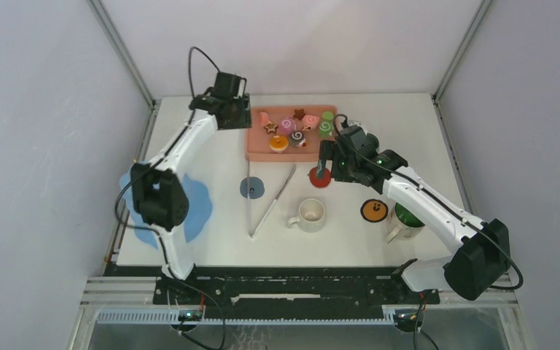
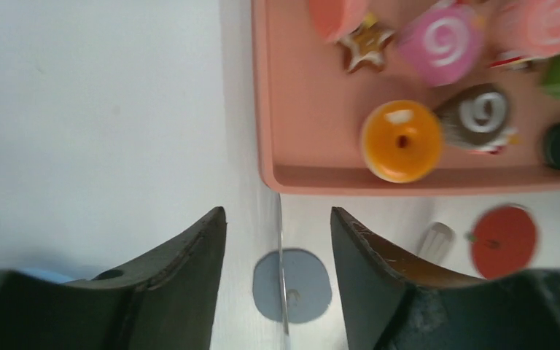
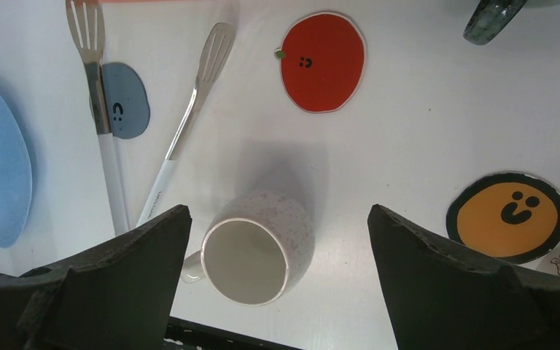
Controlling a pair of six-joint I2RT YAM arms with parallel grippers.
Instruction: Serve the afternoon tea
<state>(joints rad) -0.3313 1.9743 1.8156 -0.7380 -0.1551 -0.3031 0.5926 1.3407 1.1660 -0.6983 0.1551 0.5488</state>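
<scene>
Your right hand (image 3: 278, 213) is spread wide, facing the cream mug (image 3: 257, 251) on the tabletop (image 3: 408, 109). Your left hand (image 2: 277, 213), parted and empty, hovers beside the pastries (image 2: 401, 140). If you come down off-centre, a finger may tip the mug.

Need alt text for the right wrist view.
A cream mug stands upright on the white table, seen between the fingers of the open right tool. Metal tongs lie left of it, a red coaster above, an orange coaster right.
</scene>
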